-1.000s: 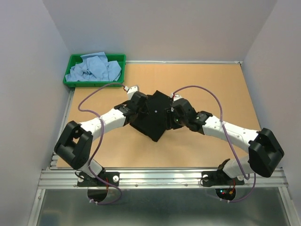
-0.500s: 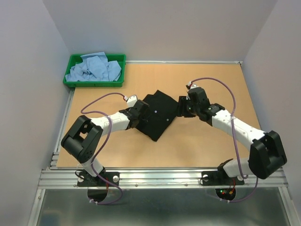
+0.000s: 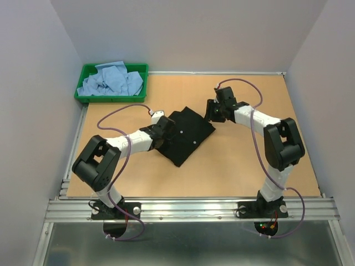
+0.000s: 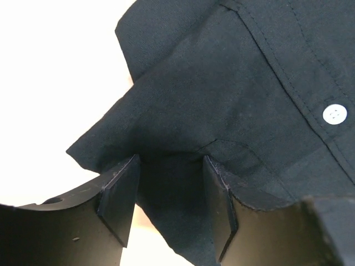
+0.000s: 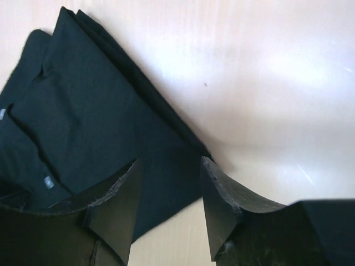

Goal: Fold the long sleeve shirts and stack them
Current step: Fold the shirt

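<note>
The black shirt (image 3: 187, 139) lies folded at mid-table, its long axis slanting from near left to far right; I cannot tell which end is the collar. The left gripper (image 4: 171, 162) is spread astride the shirt's left edge, and the right gripper (image 5: 170, 163) hangs spread over its far right corner. The blue shirts (image 3: 111, 81) are heaped in the tray (image 3: 83, 98), far left.

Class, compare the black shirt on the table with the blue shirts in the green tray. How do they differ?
The black shirt lies folded flat; the blue shirts sit in a crumpled heap. The black shirt rests on the table; the blue shirts fill the green tray. Both are cloth garments.
</note>
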